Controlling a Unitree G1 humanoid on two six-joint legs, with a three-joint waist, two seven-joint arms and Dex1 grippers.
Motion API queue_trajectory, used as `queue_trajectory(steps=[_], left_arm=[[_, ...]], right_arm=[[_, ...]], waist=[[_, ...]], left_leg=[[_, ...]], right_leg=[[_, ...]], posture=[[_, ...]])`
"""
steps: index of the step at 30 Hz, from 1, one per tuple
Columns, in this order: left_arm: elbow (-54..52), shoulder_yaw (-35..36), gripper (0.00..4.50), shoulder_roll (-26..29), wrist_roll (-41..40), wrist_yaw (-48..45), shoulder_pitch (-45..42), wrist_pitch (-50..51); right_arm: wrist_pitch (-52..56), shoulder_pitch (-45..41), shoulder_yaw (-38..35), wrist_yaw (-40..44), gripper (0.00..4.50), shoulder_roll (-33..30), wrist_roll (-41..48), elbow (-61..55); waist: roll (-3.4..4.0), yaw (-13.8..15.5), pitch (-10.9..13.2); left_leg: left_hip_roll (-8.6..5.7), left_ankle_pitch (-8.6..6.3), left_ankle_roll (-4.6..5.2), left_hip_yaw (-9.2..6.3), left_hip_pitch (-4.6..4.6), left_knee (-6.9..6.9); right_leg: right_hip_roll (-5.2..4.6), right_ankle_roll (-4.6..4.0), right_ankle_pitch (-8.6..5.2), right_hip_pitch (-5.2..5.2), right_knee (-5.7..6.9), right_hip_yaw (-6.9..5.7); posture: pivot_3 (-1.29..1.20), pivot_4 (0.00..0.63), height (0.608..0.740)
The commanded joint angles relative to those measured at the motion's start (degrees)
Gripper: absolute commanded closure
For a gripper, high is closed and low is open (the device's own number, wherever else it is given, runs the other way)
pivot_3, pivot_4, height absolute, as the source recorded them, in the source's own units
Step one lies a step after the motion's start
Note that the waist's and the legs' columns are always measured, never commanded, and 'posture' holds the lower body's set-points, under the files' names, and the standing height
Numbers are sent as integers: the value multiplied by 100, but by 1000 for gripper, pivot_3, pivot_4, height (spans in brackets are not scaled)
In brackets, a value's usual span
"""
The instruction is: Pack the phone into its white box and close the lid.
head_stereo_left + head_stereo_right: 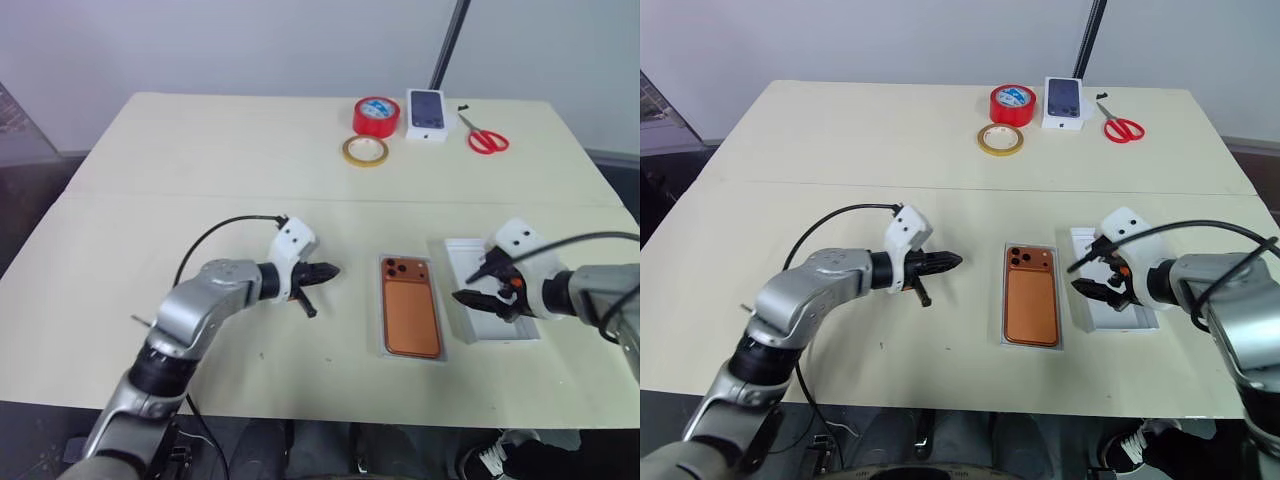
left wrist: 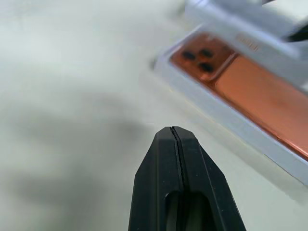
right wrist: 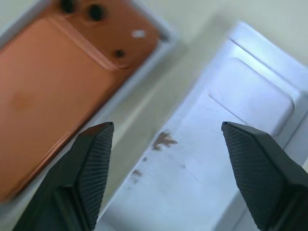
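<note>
Phone (image 1: 411, 308) lies back-up near the counter's (image 1: 200, 170) front edge, right of centre, lens block toward the far edge, framed all round by a thin white rim, seemingly the white box (image 1: 382, 330), though whether this is the phone itself or a printed cover cannot be told. Just beside it, toward the right edge, a shallow white tray (image 1: 465, 255) with a moulded inside, face up, apart from the phone. Left gripper (image 1: 330, 270) hovers left of the phone, jaws pressed together, holding nothing. Right gripper (image 1: 478, 285) hangs over the white tray, jaws spread wide, empty. Far edge: red tape roll (image 1: 376, 116), tan tape ring (image 1: 365, 151), small white box with dark phone picture (image 1: 426, 113), red-handled scissors (image 1: 486, 138).
</note>
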Motion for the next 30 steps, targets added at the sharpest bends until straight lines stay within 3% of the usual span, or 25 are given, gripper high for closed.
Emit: queue_trajectory(steps=[1, 3, 4, 5, 10, 11, 17, 21, 23, 27, 29, 30], left_arm=[[-481, -40, 4500, 490, 243, -690, 335, -1154], [-610, -150, 4500, 797, 392, -1050, 562, -1679], [-613, -169, 4500, 844, 398, -1124, 616, -1798], [-601, -184, 4500, 864, 389, -1172, 657, -1863], [-446, -300, 4500, 766, 573, -1150, 709, -2040], [-434, -311, 4500, 727, 589, -1131, 706, -2034], [-370, -196, 4500, 503, 619, -890, 796, -2005], [-139, 291, 4500, 216, 452, -386, 817, -1820], [51, 528, 4500, 76, 406, -173, 745, -1746], [454, 641, 4500, 89, 622, -50, 538, -1933], [705, 723, 4500, 67, 651, -7, 337, -2008], [808, 752, 4500, 56, 663, -1, 238, -2037]], right_arm=[[416, -298, 135, -391, 749, 246, 54, 174], [711, -444, 229, -641, 749, 450, 36, 340], [792, -481, 222, -717, 1294, 524, 51, 385], [881, -511, 215, -794, 1544, 586, 58, 411], [1006, -528, 101, -1090, 4179, 808, 244, 459], [1006, -519, 58, -1148, 4467, 829, 303, 459], [1006, -706, -544, -1373, 4467, 751, 831, 442], [1006, -1341, -1370, -1415, 4467, 701, 1963, 697], [1006, -1652, -1674, -1643, 4467, 835, 3171, 930], [1006, -1945, -1729, -3166, 4467, 1114, 5905, 1677], [-267, -1550, -803, -4725, 4467, 783, 8392, 1718], [-829, -1413, -401, -5213, 4467, 930, 9091, 1574]], waist=[[0, 6, 0], [2, -3, 0], [2, -2, 0], [3, 12, 0], [2, 13, 0], [2, 8, 0], [3, -13, 0], [8, -66, 4], [8, -106, 4], [2, -125, 4], [4, -109, 6], [0, -114, 8]], left_leg=[[0, 0, 0, -1, 0, 1], [1, 0, 0, 1, 0, -3], [0, 0, 0, 3, 0, -6], [0, 0, 0, 3, 0, -6], [-2, -3, 5, 3, -3, -2], [-1, -3, 5, 3, -3, -2], [0, -3, 6, 2, -3, -3], [2, -3, 6, 4, -3, -3], [6, -3, 6, 1, -3, -3], [9, -4, 8, 1, -3, -2], [9, -4, 8, 3, -6, -2], [7, -5, 10, 4, -10, -1]], right_leg=[[0, 0, 0, -1, 0, -1], [0, -1, 0, -4, 0, 1], [0, -2, 0, -6, 0, 2], [0, -2, 0, -7, 0, 3], [-2, -1, 0, -5, 0, 1], [0, -1, 0, -5, 0, 0], [6, 0, 1, -7, 3, 1], [9, 1, 1, -13, 9, 1], [12, 0, 1, -11, 10, 0], [17, 0, 1, -7, 9, 0], [16, 0, 1, -8, 9, 0], [13, 1, 1, -11, 10, 0]], posture=[[0, 150, 709], [0, 150, 709], [0, 150, 709], [0, 150, 709], [0, 150, 709], [0, 150, 709], [0, 150, 709], [0, 150, 709], [0, 150, 709], [0, 150, 709], [0, 150, 709], [0, 150, 709]])
